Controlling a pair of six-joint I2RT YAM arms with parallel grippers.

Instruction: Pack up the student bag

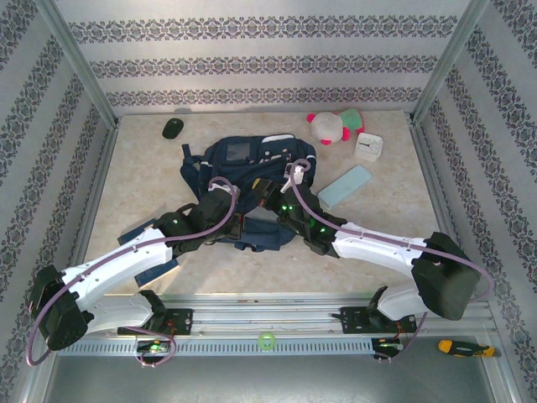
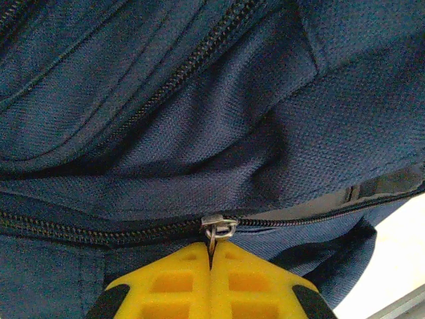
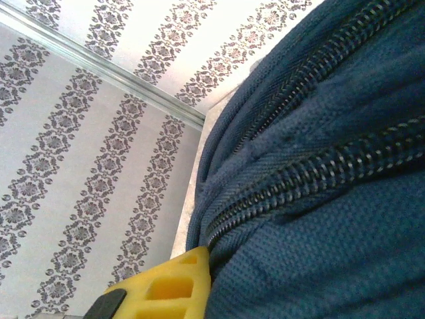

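Broad pale tabletop (image 1: 143,180) underneath everything. Sprawled across its middle, a big navy bag (image 1: 252,159), lying flat with the front pocket up and straps trailing toward the arm bases.

Soft cloth throughout, judging by the folds and sags. Probably light while unpacked, floppy, with no rigid edge to lever against. Expect the mouth to collapse unless pinned on one side and drawn open from the other. Best taken by seams, straps or zipper hardware, not by the broad panels, where woven fabric would likely bunch and slide.

At the bag's near half, seen from the left wrist: left claw (image 2: 211,251) pinched fully together on the small metal zipper pull (image 2: 218,228), gripping its tab between yellow tips along the long zip.

Just beside it over the bag, right claw (image 1: 275,197), drawn narrow. From its own wrist, one yellow finger (image 3: 174,282) tucked against a fold next to a zipper track, seemingly clamping bag cloth, with the mate hidden behind.

Right of the bag, a pale blue case (image 1: 344,186). Beyond the bag's far right corner, a pink-and-white plush toy (image 1: 331,126) and a white clock (image 1: 369,147). Off the bag's far left corner, a dark mouse (image 1: 172,128). All lying apart from the bag.
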